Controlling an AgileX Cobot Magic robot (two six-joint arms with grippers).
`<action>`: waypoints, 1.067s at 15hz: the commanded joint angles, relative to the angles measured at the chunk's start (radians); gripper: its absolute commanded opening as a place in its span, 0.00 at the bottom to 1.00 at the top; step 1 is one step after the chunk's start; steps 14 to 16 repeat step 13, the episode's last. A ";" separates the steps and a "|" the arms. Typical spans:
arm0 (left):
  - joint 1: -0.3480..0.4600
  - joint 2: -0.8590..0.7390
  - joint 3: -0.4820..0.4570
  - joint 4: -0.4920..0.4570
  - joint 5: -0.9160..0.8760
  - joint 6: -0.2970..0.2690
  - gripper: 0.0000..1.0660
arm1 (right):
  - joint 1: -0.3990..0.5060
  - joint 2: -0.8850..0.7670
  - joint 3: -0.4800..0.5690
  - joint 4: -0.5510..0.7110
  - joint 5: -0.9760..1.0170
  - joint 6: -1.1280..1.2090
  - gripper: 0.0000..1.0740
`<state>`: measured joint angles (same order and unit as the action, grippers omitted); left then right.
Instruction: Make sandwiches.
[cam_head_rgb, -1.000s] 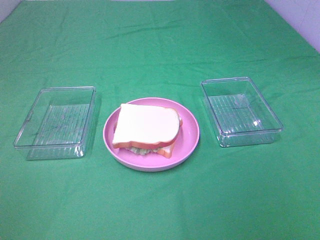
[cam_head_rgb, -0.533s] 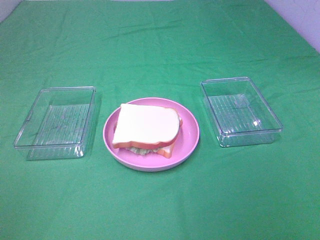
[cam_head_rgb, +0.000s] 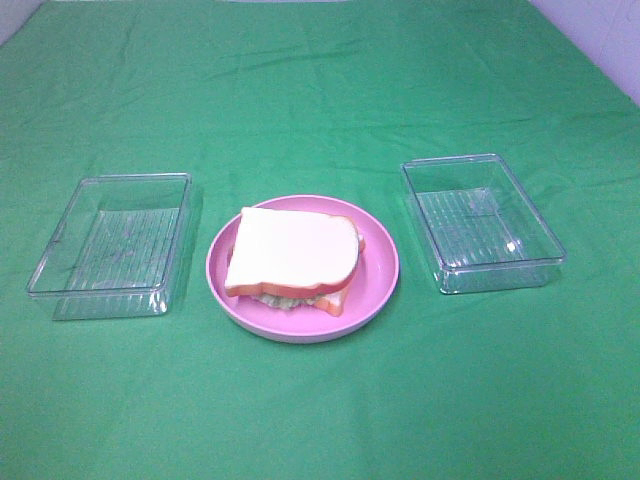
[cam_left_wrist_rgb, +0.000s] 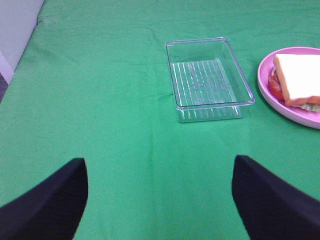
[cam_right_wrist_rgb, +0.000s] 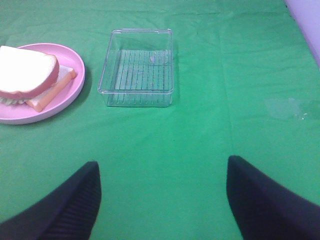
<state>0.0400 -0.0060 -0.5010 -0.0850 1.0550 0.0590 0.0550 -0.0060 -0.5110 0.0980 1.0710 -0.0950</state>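
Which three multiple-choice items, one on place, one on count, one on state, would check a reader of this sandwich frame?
1. Where does the sandwich sit?
A. In the left tray
B. On the pink plate
C. On the bare green cloth

2. How many clear ribbed trays are on the cloth?
A. One
B. Two
C. Three

3. What state is the left end effector in?
A. Open, holding nothing
B. Shut on a bread slice
C. Shut on a tray rim

Answers:
1 B: the stack rests inside the plate's rim, between the trays.
2 B: the left tray and the right tray flank the plate, both empty.
3 A: the left wrist view shows its two dark fingers wide apart over bare cloth.
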 joint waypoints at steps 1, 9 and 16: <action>0.004 -0.021 0.002 -0.004 -0.010 0.000 0.71 | 0.004 -0.012 0.004 0.000 -0.011 -0.009 0.63; 0.004 -0.021 0.002 -0.004 -0.010 0.000 0.71 | 0.004 -0.012 0.004 0.000 -0.011 -0.009 0.63; 0.004 -0.021 0.002 -0.004 -0.010 0.000 0.71 | 0.004 -0.012 0.004 0.000 -0.011 -0.009 0.63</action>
